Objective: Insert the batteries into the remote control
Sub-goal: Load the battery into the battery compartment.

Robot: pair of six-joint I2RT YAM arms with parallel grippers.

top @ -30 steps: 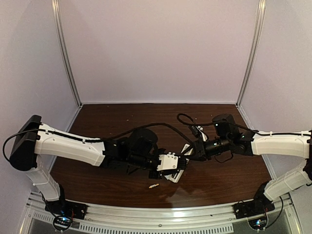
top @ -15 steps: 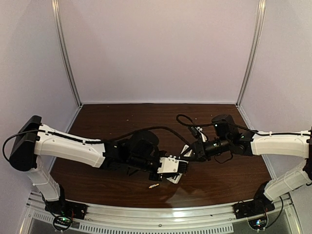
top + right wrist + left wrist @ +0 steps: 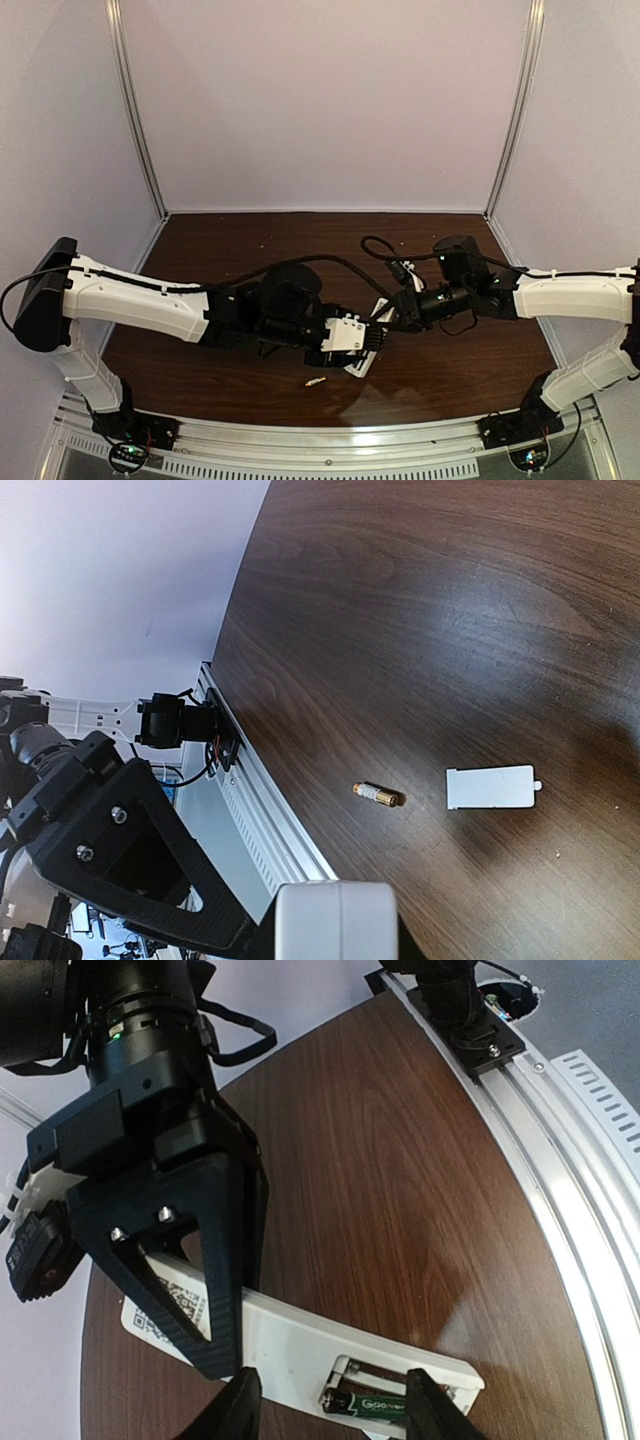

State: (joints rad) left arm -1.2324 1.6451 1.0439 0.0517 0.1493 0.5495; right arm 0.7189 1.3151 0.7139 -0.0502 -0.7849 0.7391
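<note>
The remote control (image 3: pixel 290 1345), a slim white bar, is held back-up well above the table, with my right gripper (image 3: pixel 215 1345) shut on its labelled end. A dark green battery (image 3: pixel 372 1403) lies in the open recess. My left gripper (image 3: pixel 335 1412) is open, its fingertips (image 3: pixel 236 1410) standing on either side of that battery, with a gap at the battery's left end. The pale battery (image 3: pixel 377 795) (image 3: pixel 316 381) lies loose on the table near the front rail. In the top view both grippers meet mid-table, the left gripper (image 3: pixel 362 340) and the right gripper (image 3: pixel 392 318).
A small flat white cover piece (image 3: pixel 490 787) lies on the table right of the loose battery. The metal front rail (image 3: pixel 575 1200) runs along the near edge. Purple walls close in the back and sides.
The left gripper's jaws have spread apart over the remote's recess and the left wrist has shifted slightly. The right arm still holds the remote in the same place.
</note>
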